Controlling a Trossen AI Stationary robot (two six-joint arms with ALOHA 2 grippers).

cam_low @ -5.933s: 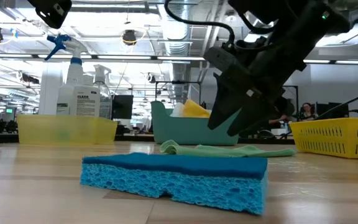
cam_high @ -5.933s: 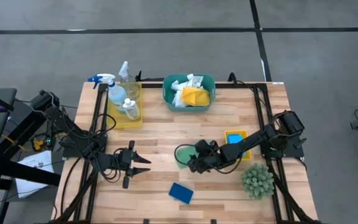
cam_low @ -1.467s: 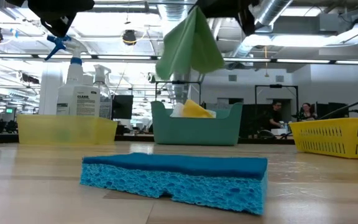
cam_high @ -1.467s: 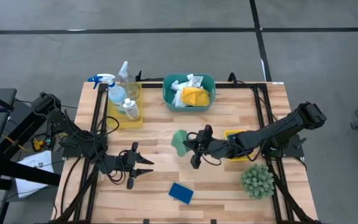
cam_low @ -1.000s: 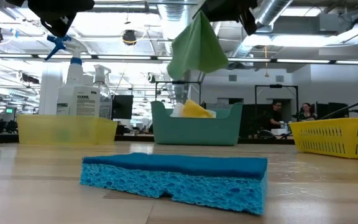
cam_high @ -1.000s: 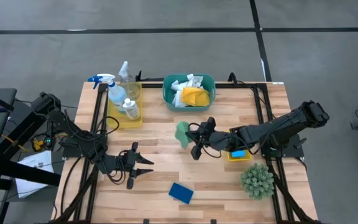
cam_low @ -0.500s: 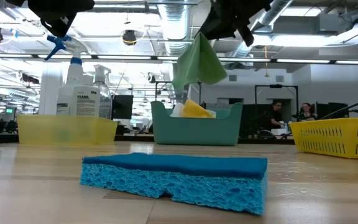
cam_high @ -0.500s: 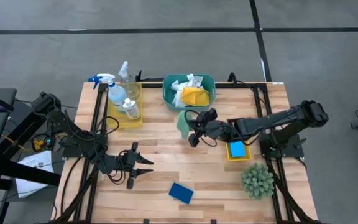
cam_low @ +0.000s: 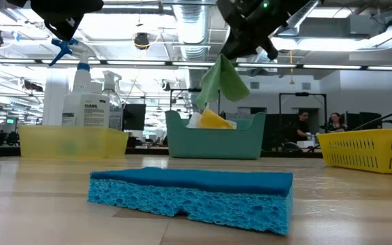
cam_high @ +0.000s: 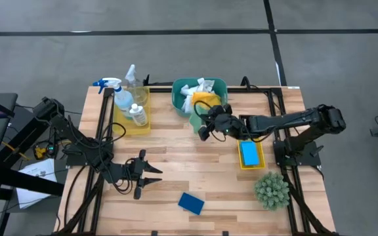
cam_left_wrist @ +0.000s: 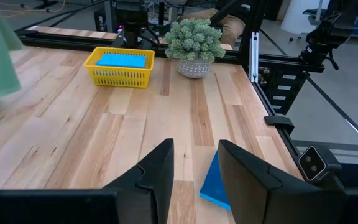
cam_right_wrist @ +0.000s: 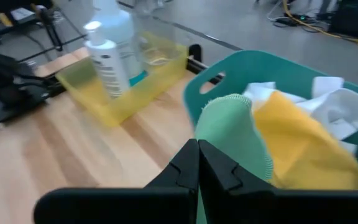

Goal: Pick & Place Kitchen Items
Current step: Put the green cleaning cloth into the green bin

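Note:
My right gripper (cam_high: 201, 126) is shut on a green cloth (cam_high: 193, 120), held in the air at the middle of the teal basin's near rim. The basin holds a yellow cloth (cam_high: 206, 99) and white cloths (cam_high: 200, 85). In the low view the green cloth (cam_low: 224, 78) hangs in front of the basin (cam_low: 182, 144). My left gripper (cam_high: 152, 174) waits open at the near left, with nothing between its fingers (cam_left_wrist: 161, 171). A dark-blue sponge (cam_high: 191, 203) lies flat near the table's front edge. My right gripper pinches the green cloth's upper part (cam_right_wrist: 225, 146) between its two shut fingers. The fingers come from the table's right, slanting a little downward. The cloth hangs slack below them (cam_low: 226, 85), clear of the table, beside the basin's near rim (cam_right_wrist: 229, 70).
A yellow tray (cam_high: 140, 121) at the far left holds a blue-trigger spray bottle (cam_high: 117, 94) and a clear spray bottle and a small white bottle. A second yellow tray (cam_high: 241, 164) with a light-blue sponge (cam_high: 249, 153) sits at the right. A spiky green plant (cam_high: 271, 190) stands at the near right.
My right gripper has swung toward the table's far edge and the teal basin, carrying the green cloth, which stays hanging clear of the table. The light-blue sponge in the right tray has come out from under the arm.

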